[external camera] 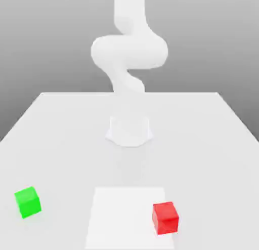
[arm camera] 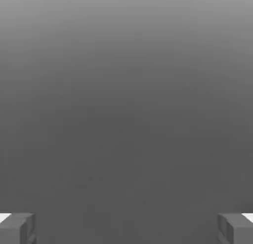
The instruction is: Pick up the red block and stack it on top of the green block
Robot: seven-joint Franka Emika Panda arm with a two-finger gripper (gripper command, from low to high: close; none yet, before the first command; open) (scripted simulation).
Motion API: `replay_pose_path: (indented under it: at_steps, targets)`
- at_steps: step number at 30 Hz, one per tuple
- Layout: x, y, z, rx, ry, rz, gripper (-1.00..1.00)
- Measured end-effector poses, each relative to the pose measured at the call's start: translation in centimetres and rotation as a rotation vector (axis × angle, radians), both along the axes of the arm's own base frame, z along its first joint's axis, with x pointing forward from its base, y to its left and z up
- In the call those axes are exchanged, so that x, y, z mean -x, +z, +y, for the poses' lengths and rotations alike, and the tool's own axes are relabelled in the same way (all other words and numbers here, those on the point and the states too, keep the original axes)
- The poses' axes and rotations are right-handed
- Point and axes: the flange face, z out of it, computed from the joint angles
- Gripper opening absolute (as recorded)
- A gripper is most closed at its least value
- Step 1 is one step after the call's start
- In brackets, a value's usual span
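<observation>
Starting from where things lie now, you are at the very first step: nothing is picked up yet. In the exterior view the red block (external camera: pixel 165 218) sits on the table (external camera: pixel 60 142) near the front edge, toward the exterior view's right, resting on the edge of a paler square patch (external camera: pixel 121 213). The green block (external camera: pixel 27 202) stands well apart from it, toward the exterior view's left, also on the table. Both cubes are free and untouched.

The arm (external camera: pixel 129 51) rises behind them, in the middle of the table, far from both blocks. In the hand view the gripper (arm camera: pixel 126 228) has its two fingertips (arm camera: pixel 17 228) spread wide, one at each side, with nothing between them, so it is open and empty.

I judge that your next move is the approach to the red block. You must bring the hand over that cube, line the fingers with two opposite faces, and come down straight, keeping the jaws wide until they stand on both sides of it. The risk is pushing the cube aside if you come down off-centre.
</observation>
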Motion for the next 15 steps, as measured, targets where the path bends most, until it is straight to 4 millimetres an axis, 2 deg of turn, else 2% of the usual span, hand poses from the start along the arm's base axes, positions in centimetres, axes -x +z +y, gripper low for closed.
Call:
replay_pose_path:
  at_steps: [3,7,11,15]
  targets:
    - [-3.6,-5.7,1.1,0.013,0.018,0.097,0.00]
    - [-7.0,-13.6,2.5,0.029,0.044,0.222,0.00]
    - [-8.9,-21.7,3.9,0.042,0.072,0.345,0.00]
    - [-9.2,-29.9,5.3,0.053,0.103,0.468,0.00]
